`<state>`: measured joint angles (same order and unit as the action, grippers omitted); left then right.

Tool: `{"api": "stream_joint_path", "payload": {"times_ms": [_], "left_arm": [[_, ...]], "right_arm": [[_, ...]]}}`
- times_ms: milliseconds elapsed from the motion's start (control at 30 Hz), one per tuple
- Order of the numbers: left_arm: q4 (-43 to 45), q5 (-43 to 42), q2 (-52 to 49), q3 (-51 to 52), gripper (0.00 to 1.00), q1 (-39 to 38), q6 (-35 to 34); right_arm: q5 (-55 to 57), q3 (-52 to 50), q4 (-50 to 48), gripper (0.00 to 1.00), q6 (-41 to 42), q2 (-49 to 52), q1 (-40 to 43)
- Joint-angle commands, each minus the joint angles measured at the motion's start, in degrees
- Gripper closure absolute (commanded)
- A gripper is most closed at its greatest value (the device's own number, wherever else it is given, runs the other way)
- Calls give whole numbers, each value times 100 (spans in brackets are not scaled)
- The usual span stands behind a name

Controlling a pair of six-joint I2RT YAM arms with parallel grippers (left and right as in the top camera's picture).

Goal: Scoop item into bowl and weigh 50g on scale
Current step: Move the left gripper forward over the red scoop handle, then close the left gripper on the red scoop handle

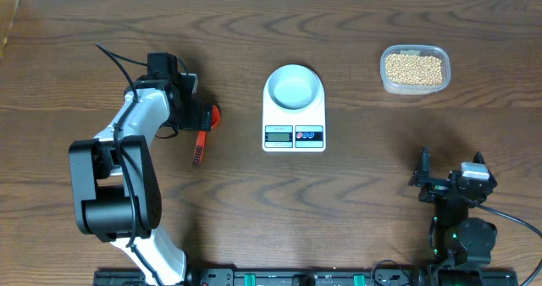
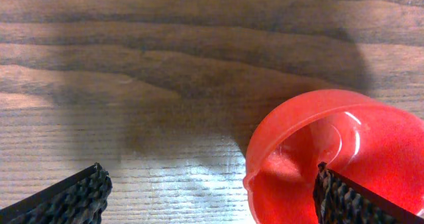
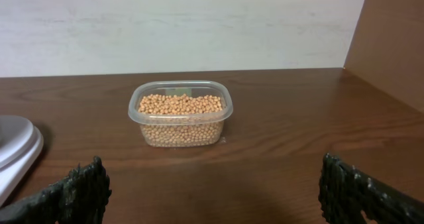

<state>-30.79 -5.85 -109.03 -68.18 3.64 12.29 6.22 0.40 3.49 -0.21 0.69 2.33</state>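
While both pincers stand spread wide and hold nothing, the left gripper (image 1: 201, 115) hangs over a red scoop (image 1: 200, 147) on the left part of the wooden table (image 1: 356, 201). In the left wrist view, the scoop's round cup lies under the right-hand finger (image 2: 351, 201), whose dark ridged pad overlaps the inside of the cup. Whether the two touch cannot be told. The other finger is over bare wood.

The scale (image 1: 294, 134) sits mid-table, between the scoop and the beans (image 1: 414, 67), with its display and its red and blue buttons on the near edge. The bowl (image 1: 293, 88) rests on the far part of its platform. The beans fill a clear plastic tub (image 1: 414, 85) that stands well to the right of the scale, near the far edge of the table.

The right gripper (image 1: 447, 178) is raised at the near right side and points at the tub, with open wood between them. A corner of the scale shows at the left edge of its view.
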Motion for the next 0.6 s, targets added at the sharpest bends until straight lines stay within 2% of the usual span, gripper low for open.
{"api": "stream_joint_path", "payload": {"times_ms": [0,400,467,567], "left_arm": [[26,48,-39,-138,0,-9,76],[26,48,-39,-138,0,-9,76],[26,48,-39,-138,13,-9,76],[26,48,-39,-138,22,-9,76]], "right_arm": [[52,-9,15,1,81,-37,-28],[52,-9,15,1,81,-37,-28],[52,-9,15,1,81,-37,-28],[52,-9,15,1,83,-37,-28]]}}
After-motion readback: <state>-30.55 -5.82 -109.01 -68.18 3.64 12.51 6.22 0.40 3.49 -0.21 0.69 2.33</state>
